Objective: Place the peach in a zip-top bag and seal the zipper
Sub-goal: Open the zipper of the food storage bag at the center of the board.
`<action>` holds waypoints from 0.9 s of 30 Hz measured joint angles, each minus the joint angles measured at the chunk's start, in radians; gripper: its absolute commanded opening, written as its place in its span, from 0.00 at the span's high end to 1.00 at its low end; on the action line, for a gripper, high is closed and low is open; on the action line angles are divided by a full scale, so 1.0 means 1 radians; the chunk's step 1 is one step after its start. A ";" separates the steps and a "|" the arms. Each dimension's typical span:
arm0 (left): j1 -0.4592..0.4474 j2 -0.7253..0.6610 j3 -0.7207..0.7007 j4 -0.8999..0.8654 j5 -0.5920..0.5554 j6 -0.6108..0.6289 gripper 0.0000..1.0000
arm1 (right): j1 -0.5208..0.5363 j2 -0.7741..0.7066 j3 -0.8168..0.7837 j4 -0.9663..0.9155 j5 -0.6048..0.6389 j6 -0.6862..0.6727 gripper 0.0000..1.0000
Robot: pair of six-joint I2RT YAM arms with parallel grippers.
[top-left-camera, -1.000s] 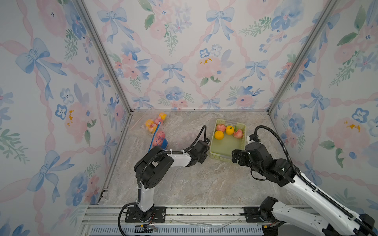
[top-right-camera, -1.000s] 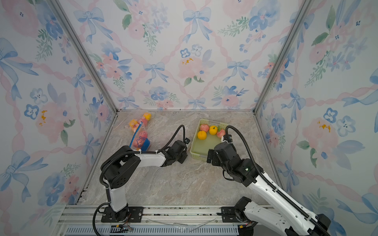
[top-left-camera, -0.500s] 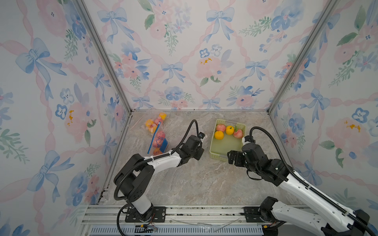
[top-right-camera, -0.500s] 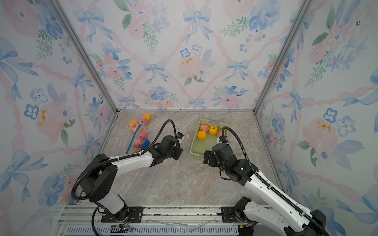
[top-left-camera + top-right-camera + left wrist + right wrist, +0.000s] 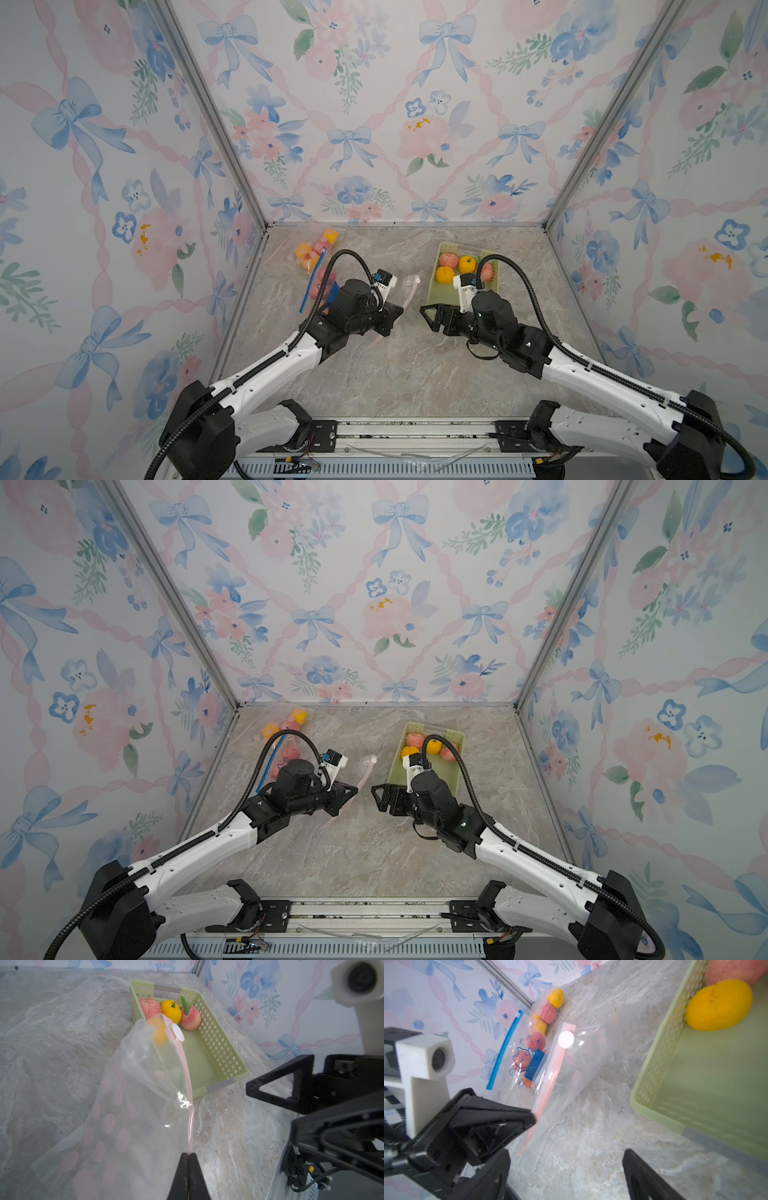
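Left arm pulled back from basket toward centre, right arm swung in to face it | left fingers (image 5: 188, 1159) clamped on zip-top bag (image 5: 135, 1095) at pink zipper strip (image 5: 187, 1076) | right fingers (image 5: 639, 1169) apart, empty | peach (image 5: 190, 1018) sits in green basket (image 5: 224, 1047), unbagged | risk: thin-edge pinch slips, limp film sags shut, blocks insertion

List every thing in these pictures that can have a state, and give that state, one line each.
left gripper, fingers shut on the pink-zipper bag
right gripper, open, empty
pink-zipper bag, empty, held up by its zipper edge
slider, at the zipper end away from the fingers
basket, holds two peaches and two oranges
blue-zipper bag, full of fruit, lying flat
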 measured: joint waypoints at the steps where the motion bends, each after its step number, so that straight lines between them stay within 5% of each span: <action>1: 0.000 -0.019 -0.014 0.000 0.011 -0.008 1.00 | -0.006 -0.002 -0.014 0.031 -0.016 0.015 0.24; 16: 0.004 -0.067 -0.034 0.012 0.121 -0.084 1.00 | -0.010 0.158 -0.010 0.218 -0.135 0.067 0.39; 25: 0.004 -0.072 -0.038 0.011 0.127 -0.085 1.00 | 0.017 0.217 0.099 0.212 -0.149 0.039 0.90; 27: 0.005 -0.083 -0.039 0.007 0.121 -0.084 0.78 | 0.020 0.217 0.109 0.193 -0.142 0.033 0.91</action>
